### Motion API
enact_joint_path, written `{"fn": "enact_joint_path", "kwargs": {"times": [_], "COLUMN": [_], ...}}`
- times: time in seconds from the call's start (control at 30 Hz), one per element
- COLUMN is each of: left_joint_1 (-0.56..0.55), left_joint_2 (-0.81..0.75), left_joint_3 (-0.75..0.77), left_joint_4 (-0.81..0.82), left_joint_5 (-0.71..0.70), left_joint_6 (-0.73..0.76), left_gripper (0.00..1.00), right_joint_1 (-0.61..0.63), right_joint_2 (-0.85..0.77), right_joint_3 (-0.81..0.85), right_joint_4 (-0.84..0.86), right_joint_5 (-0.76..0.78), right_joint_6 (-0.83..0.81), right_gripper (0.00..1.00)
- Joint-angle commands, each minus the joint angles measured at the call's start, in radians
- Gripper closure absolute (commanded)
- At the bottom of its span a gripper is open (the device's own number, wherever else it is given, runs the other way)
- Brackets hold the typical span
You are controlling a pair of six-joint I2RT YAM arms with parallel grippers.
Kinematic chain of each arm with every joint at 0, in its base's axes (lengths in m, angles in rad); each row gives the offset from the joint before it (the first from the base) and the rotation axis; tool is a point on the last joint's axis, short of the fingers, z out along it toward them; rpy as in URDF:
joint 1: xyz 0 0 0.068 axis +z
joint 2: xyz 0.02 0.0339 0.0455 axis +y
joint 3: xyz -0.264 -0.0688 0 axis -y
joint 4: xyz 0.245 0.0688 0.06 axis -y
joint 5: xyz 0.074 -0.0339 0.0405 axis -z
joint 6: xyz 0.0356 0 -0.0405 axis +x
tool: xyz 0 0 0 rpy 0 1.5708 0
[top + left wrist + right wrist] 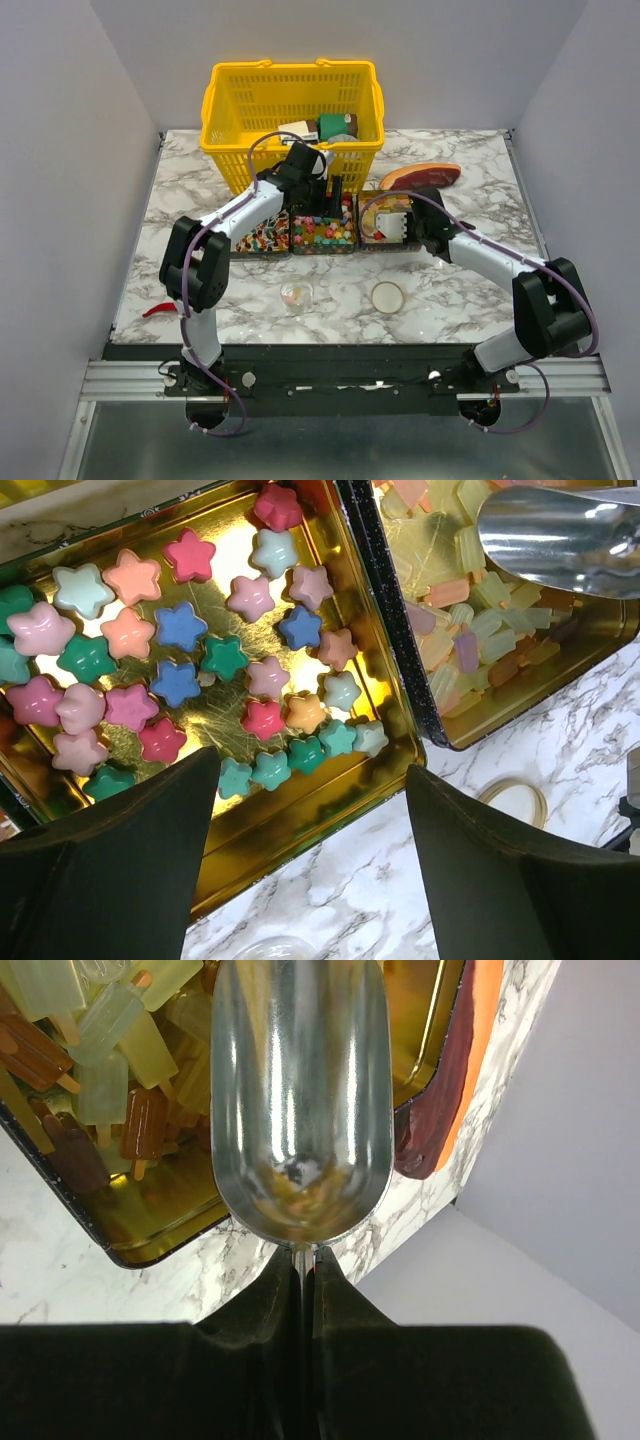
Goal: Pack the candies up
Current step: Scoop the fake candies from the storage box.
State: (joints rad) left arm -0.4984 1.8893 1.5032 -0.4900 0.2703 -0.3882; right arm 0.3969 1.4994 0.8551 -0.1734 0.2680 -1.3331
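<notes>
Your right gripper (305, 1260) is clamped on the scoop (300, 1090), empty above the popsicle gummies (110, 1050) in the tin (160, 1225): dip its lip under them, shallow. Your left gripper (310, 765), jaws apart, hovers over the star candies (180, 680); hold it aside.

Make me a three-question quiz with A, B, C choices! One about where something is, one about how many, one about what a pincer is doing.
1. Where is the yellow basket? A) behind the candy tins B) under a chair C) on the floor
2. How many candy tins? A) one B) three C) five
3. The right pincer is: A) wide open B) out of sight C) shut on the scoop
Answers: A, it stands beyond them; B, three sit side by side; C, it pinches the scoop's handle.
</notes>
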Motion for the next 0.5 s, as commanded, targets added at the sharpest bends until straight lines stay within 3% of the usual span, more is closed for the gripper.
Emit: {"fn": "enact_joint_path", "kwargs": {"times": [0.0, 0.23, 0.47], "left_joint_1": [0.0, -0.008, -0.009], "left_joint_2": [0.054, 0.067, 0.036], "left_joint_3": [0.026, 0.029, 0.0], "left_joint_4": [-0.01, -0.013, -0.004], "left_joint_5": [0.047, 0.049, 0.035], "left_joint_6": [-0.012, -0.012, -0.021], "left_gripper": [0.14, 0.16, 0.16], "right_joint_1": [-0.007, -0.007, -0.007], "right_joint_2": [-0.013, -0.09, -0.042], "right_joint_3": [0.002, 0.005, 0.07], "right_joint_4": [-0.078, -0.133, -0.106], "right_joint_5": [-0.039, -0.133, 0.006], "right_joint_6": [-0.006, 0.005, 0.006], "right_gripper": [0.99, 0.99, 0.99]}}
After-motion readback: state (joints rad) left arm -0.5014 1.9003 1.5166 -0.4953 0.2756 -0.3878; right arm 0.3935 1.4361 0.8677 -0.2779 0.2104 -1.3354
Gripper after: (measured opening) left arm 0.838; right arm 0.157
